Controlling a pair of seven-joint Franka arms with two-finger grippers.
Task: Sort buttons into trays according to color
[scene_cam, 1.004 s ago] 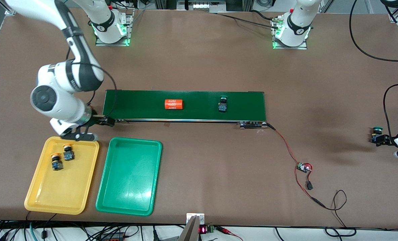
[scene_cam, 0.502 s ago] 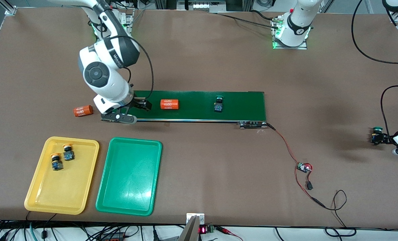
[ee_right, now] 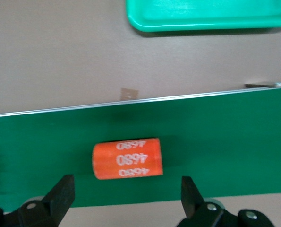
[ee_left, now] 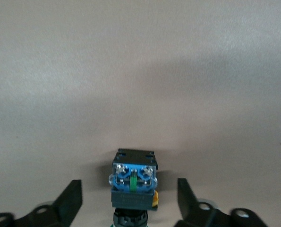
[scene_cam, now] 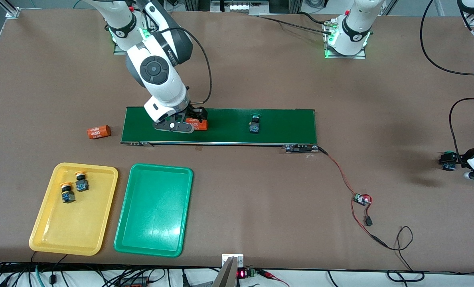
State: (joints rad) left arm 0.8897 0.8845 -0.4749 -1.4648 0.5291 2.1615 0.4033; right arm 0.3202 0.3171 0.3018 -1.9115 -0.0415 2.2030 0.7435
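Yellow plastic forms the tray (scene_cam: 74,235) set nearest the front camera, at the right arm's end of the table, and 2 yellow-capped buttons (scene_cam: 66,193) (scene_cam: 81,181) are seen in its farther part, close together. Just beside it, toward the left arm's end, the green tray (scene_cam: 153,210) is laid with nothing in it.

Farther from the camera, the dark-green conveyor belt (scene_cam: 285,125) is stretched across the table. The right gripper (scene_cam: 186,126) is held low over the belt's end nearer the right arm's end of the table, with its fingers (ee_right: 60,195) spread wide. An orange cylinder printed "4680" (ee_right: 127,158) lies on the belt below those fingers, untouched by either. A green-capped button (scene_cam: 254,123) stands on the belt, well apart from that gripper, toward the left arm's end. A 2nd orange cylinder (scene_cam: 99,132) is left on the bare table off the belt's end, at the right arm's end.

At the left arm's end of the table, the left gripper (ee_left: 129,201) is held low over the tabletop, well apart from the belt. Between its fingers (ee_left: 69,201) a button with a blue terminal block (ee_left: 132,178) is seen, with a clear gap on each side, so nothing is gripped. A small circuit board (scene_cam: 362,198) with red wiring lies between the belt and that gripper.
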